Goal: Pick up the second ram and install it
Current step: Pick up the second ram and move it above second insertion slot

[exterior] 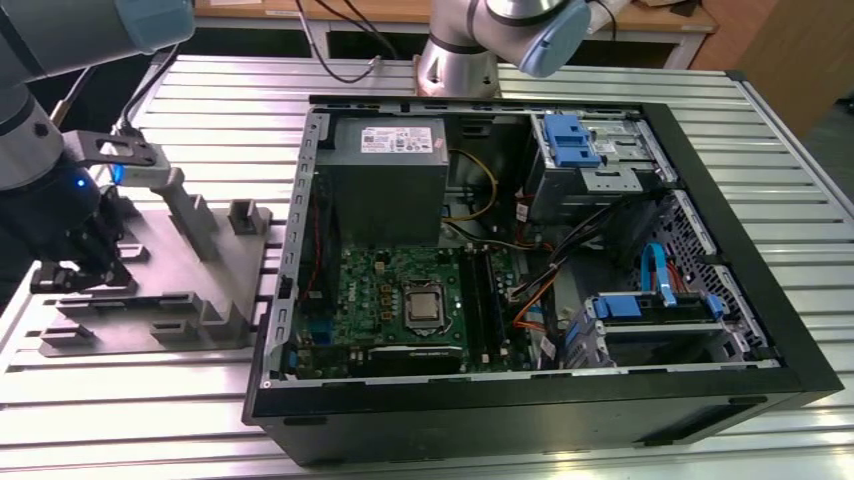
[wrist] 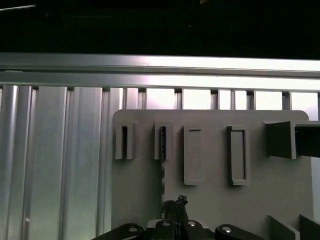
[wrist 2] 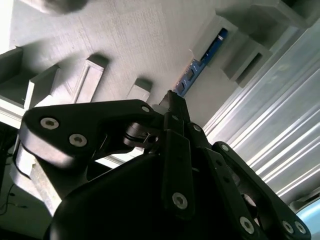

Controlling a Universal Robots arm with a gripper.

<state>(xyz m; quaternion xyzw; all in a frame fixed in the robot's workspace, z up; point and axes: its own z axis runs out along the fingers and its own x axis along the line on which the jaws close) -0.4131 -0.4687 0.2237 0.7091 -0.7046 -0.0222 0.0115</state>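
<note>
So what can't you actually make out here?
Second wrist view: the near end of the memory stick, hidden behind the end effector.
First wrist view: the stick's chips, since it shows edge-on.
Exterior view: whether the motherboard's memory slots are filled; too small and dark.

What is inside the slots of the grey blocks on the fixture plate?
In the first wrist view one block holds a thin memory stick, edge-on, reaching to the gripper. The neighbouring slot is dark, contents unclear. The gripper covers the stick's near end.
</note>
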